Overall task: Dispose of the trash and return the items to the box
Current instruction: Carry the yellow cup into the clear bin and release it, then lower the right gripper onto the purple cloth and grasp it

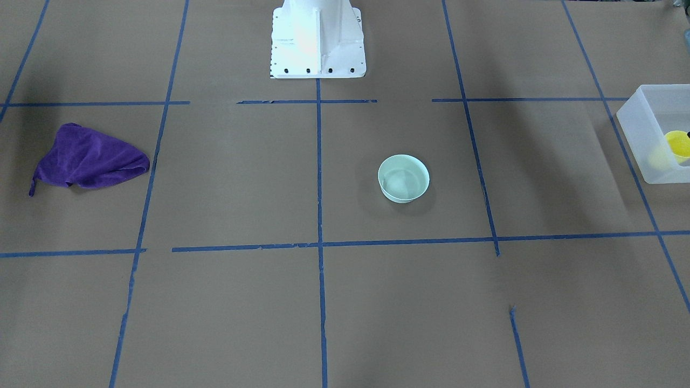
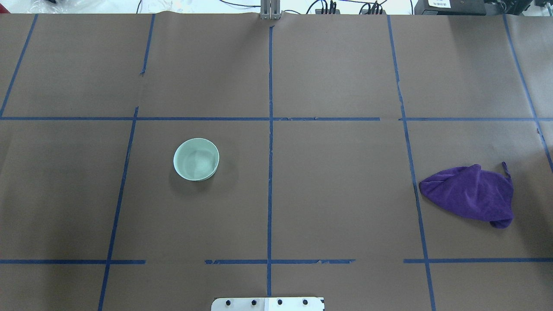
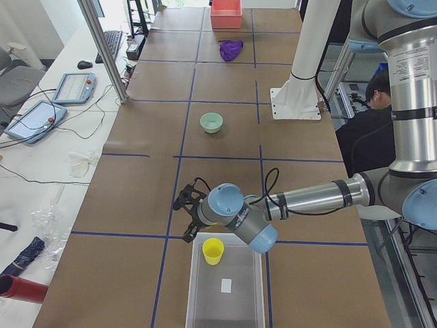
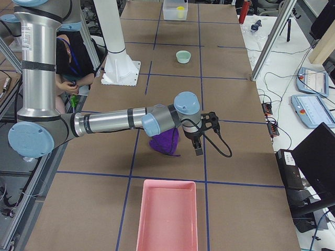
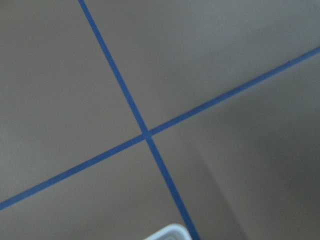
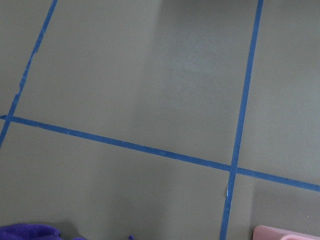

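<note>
The pale mint-green bowl [image 2: 196, 159] stands upright and empty on the brown table, left of the centre line; it also shows in the front view [image 1: 404, 178]. The yellow cup [image 3: 213, 251] stands inside the frosted white box [image 3: 225, 287], at its near-robot end, and shows through the box wall in the front view [image 1: 678, 144]. My left gripper [image 3: 186, 208] hangs just beyond the box's rim, apart from the cup; it is open. My right gripper [image 4: 199, 146] hovers beside the purple cloth [image 4: 165, 141]; it is open.
The purple cloth [image 2: 471, 194] lies crumpled at the table's right. A pink tray [image 4: 167, 214] sits at the right end beyond the cloth. The robot's white base [image 1: 318, 40] stands at the table's edge. Blue tape lines grid the table.
</note>
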Available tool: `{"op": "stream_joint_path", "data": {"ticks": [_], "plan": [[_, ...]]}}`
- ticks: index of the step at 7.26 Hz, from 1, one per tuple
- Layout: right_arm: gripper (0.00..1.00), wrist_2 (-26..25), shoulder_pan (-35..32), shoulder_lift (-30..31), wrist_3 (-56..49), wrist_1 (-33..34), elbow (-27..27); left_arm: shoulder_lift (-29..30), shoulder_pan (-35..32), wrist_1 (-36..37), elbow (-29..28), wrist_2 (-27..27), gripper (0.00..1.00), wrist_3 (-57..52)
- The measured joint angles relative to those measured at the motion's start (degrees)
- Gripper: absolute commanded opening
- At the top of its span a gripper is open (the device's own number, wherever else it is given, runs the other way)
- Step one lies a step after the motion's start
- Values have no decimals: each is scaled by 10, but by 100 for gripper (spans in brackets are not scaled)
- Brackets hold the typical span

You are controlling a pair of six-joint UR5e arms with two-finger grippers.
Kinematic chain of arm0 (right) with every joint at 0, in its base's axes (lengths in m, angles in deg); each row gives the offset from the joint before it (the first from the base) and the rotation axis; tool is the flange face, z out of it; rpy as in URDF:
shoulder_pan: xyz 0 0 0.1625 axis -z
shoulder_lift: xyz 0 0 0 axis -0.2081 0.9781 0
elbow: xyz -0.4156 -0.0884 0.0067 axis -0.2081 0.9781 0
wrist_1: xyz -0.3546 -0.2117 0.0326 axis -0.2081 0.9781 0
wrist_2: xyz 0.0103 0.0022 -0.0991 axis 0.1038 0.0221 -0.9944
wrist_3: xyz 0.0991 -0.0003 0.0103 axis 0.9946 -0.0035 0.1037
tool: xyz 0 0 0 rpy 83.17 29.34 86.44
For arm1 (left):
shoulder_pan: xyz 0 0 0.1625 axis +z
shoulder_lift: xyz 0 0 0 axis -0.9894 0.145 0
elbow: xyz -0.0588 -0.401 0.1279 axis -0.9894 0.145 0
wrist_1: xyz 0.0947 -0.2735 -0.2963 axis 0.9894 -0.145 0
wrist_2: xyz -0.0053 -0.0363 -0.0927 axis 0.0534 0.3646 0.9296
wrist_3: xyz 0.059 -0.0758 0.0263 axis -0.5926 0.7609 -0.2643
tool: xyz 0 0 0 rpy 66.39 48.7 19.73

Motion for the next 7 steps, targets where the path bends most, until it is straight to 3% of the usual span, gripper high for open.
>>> {"op": "stream_joint_path", "data": {"ticks": [3,5,6,7], "plan": [[100,-2,46,-4,78,-21,-36,47,65,88,101,-26,100,127],[99,-6,109,-8,135,-108,-44,71,126,95,130,-62,100,219],[98,-25,154,0,178,-148,-45,82,137,95,132,-69,100,234],[98,-76,203,27,228,-183,-46,90,141,95,131,-71,100,239]]}}
